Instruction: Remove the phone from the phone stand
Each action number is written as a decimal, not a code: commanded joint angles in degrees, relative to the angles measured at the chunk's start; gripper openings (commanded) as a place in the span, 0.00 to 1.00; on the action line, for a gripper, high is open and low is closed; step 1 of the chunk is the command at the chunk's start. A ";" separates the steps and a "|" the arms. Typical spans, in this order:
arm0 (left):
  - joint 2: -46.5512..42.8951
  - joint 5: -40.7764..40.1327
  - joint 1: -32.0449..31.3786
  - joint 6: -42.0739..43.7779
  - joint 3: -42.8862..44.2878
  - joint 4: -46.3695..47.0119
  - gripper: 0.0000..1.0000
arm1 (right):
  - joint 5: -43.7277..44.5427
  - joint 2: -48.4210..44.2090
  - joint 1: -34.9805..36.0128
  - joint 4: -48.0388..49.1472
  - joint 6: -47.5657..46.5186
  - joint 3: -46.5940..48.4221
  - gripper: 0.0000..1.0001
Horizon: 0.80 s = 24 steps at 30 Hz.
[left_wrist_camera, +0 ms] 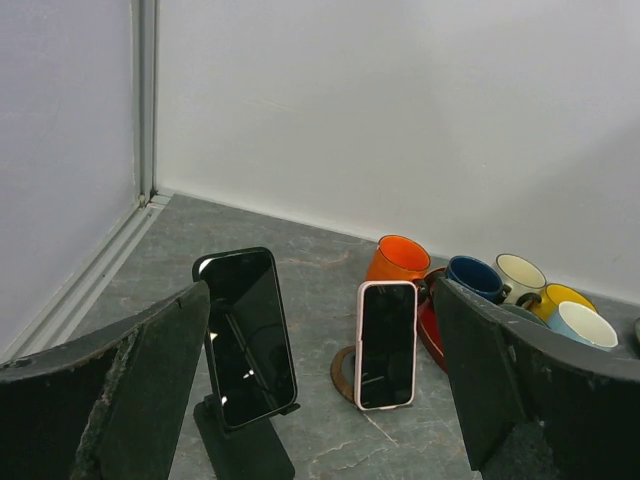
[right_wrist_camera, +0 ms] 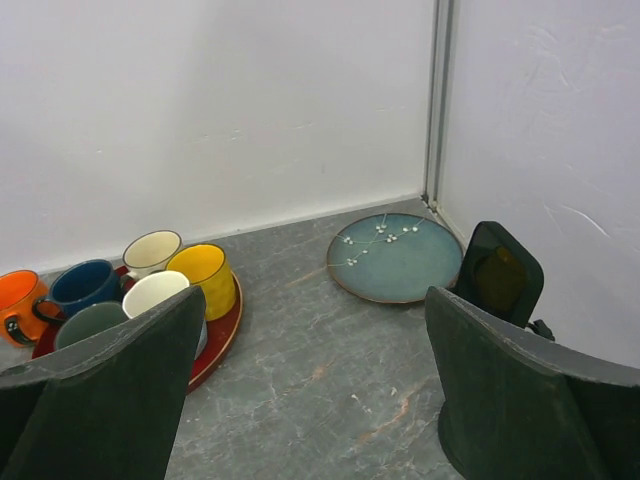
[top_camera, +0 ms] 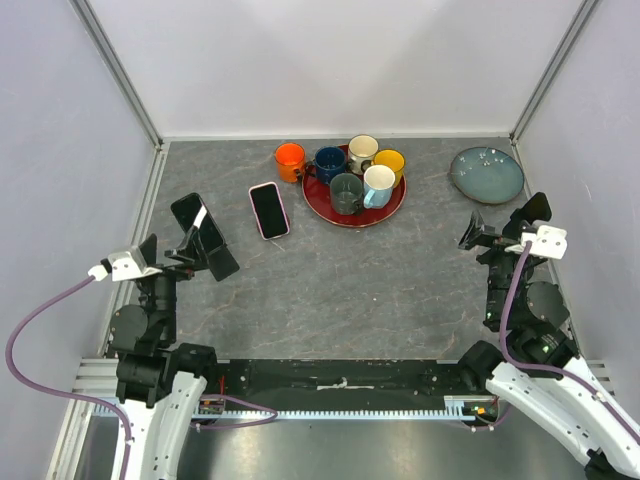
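Top external view: a red tray point(top_camera: 330, 212) at the back of the desk point(top_camera: 350, 290) is seen to hold five mugs point(top_camera: 346, 192), blue, cream, yellow, grey and pale blue, packed close together. An orange mug point(top_camera: 290, 160) is set just outside the tray, touching or almost touching its left rim. A blue-green plate point(top_camera: 487, 175) is placed well apart, in the far right corner.

The black phone point(top_camera: 190, 212) is held tilted back in the phone stand point(top_camera: 218, 258) at the left of the desk, its screen dark.

The left arm is folded up at the near left edge with its wrist turned towards the stand. The left fingers point(left_wrist_camera: 150, 380) are spread wide apart and grip nothing; phone and stand are framed between them in the wrist view, untouched. The right arm is folded up at the right edge, and the right fingers point(right_wrist_camera: 110, 390) are likewise spread wide, with nothing gripped.

A pink-cased phone point(top_camera: 268, 210) is found between the stand and the tray; it is propped up. A dark upright object point(right_wrist_camera: 500, 275) is seen just beside the plate, near the right wall.
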 commanded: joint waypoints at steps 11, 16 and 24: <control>3.93 -6.44 2.43 -4.18 2.02 -1.03 1.00 | -4.10 -7.98 -0.04 3.27 1.51 -4.08 0.98; 8.67 -9.42 2.52 -6.80 3.86 -4.36 1.00 | -6.30 -9.13 0.05 2.92 2.04 -4.61 0.98; 28.44 -13.55 2.52 -11.29 14.67 -15.34 1.00 | -10.35 -9.04 0.14 1.96 3.27 -4.52 0.98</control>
